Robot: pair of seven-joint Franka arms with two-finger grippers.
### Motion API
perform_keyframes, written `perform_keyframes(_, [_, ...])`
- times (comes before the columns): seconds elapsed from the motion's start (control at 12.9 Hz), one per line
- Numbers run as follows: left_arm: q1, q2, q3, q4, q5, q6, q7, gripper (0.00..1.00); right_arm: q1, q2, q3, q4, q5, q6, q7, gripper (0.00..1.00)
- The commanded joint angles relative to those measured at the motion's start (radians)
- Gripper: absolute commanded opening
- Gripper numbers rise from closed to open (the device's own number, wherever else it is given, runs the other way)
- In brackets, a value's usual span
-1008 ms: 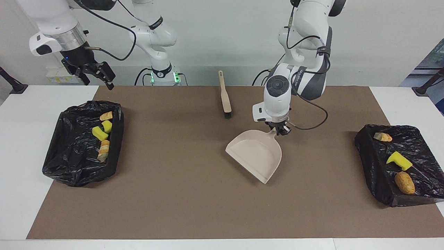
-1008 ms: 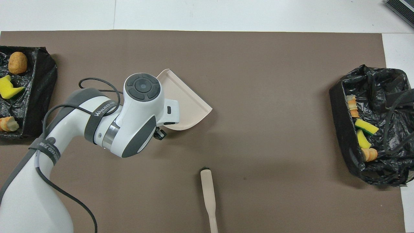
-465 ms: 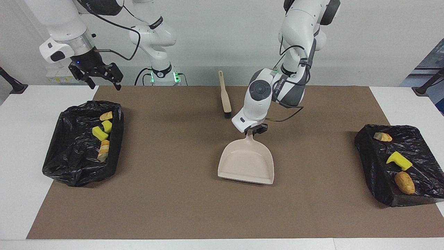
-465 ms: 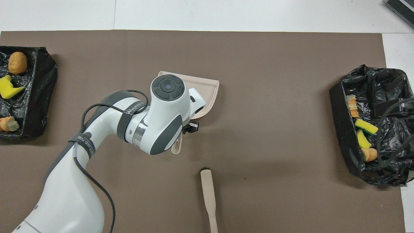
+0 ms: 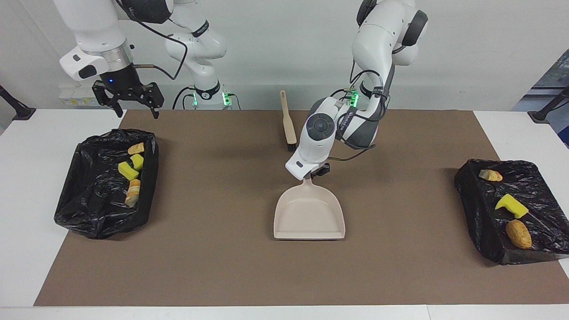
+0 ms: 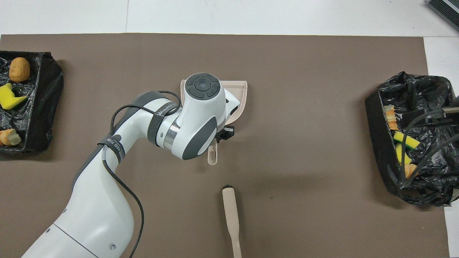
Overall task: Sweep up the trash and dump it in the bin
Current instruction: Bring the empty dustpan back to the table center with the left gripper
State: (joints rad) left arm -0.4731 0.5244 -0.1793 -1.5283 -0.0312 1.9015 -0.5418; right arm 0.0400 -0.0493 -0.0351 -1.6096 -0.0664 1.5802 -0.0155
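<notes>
Dustpan (image 5: pixel 309 215) flat, handle toward robots, mouth facing away.

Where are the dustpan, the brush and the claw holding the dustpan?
dustpan (image 5: pixel 309 218): facing view, its flat tray.
brush (image 6: pixel 231 211): overhead view, its handle.
left claw (image 5: pixel 316 173): facing view, shut on the dustpan's handle.

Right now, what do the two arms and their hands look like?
Both arms are glossy white with dark grey joint covers and round caps. The left arm carries black cables, straps and small lettering. The right arm has a silver wrist ring, black cable and black-fingered right hand. The left hand is black too.
</notes>
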Motion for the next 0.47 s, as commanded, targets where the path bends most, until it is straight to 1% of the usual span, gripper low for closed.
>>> perform_keyframes(0.0, [-0.006, 0.006, 0.014, 0.033, -0.016, -0.024, -0.003, 0.44, -0.006, -0.015, -0.005, -0.024, 0.035, 0.015, -0.015, 1.0])
perform_keyframes(0.08, [-0.001, 0.003, 0.014, 0.03, -0.015, -0.021, 0.003, 0.82, -0.006, -0.017, -0.006, -0.026, 0.048, 0.009, -0.015, 1.0])
perform_keyframes(0.16, [0.004, -0.019, 0.015, 0.027, -0.016, -0.024, 0.041, 0.89, -0.006, -0.021, -0.006, -0.03, 0.06, 0.006, -0.005, 1.0])
perform_keyframes(0.23, [0.025, -0.052, 0.017, 0.016, -0.016, -0.025, 0.098, 1.0, -0.006, -0.024, -0.006, -0.035, 0.078, 0.003, 0.014, 1.0])
perform_keyframes(0.39, [0.08, -0.128, 0.023, -0.025, -0.016, -0.039, 0.138, 1.0, -0.009, -0.026, -0.008, -0.035, 0.088, -0.022, 0.037, 1.0])
